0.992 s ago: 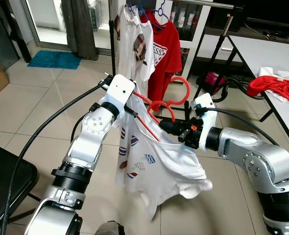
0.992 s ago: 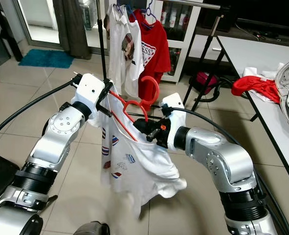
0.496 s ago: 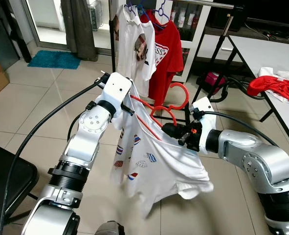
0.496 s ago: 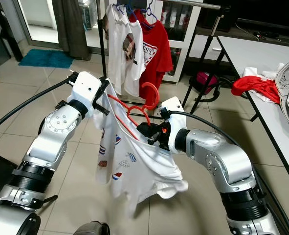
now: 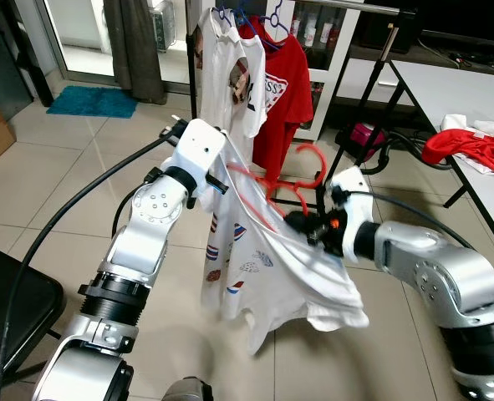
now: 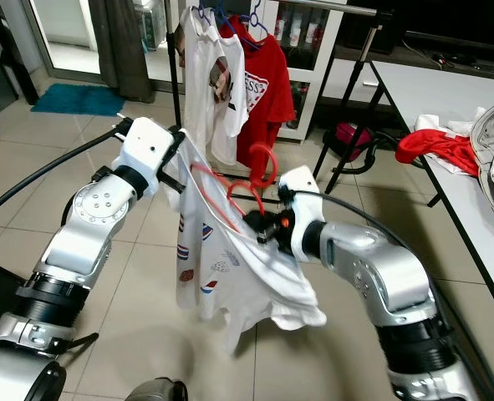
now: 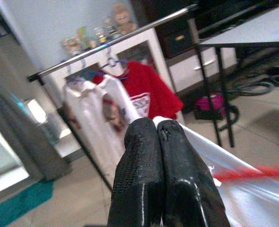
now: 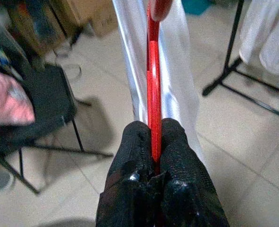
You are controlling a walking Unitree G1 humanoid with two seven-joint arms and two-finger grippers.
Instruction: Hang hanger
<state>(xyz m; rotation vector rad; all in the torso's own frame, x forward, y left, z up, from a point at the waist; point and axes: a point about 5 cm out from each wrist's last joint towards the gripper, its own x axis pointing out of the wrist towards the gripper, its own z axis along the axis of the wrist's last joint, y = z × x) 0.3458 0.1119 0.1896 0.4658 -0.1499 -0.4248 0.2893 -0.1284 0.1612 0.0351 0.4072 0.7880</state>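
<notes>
here the red hanger sits pinched in the right tool.

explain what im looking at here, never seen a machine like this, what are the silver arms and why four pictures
This is a humanoid robot seen through its own cameras. Two pictures come from the two eyes on its head, looking down at its silver arms. The other two come from a camera on each wrist, looking along that gripper's two black fingers.

The left gripper is shut on a white T-shirt with small prints. The right gripper is shut on a red hanger threaded through the shirt, which hangs between the arms above a tiled floor.

Behind stands a clothes rack with a white shirt and a red shirt hung on it.
</notes>
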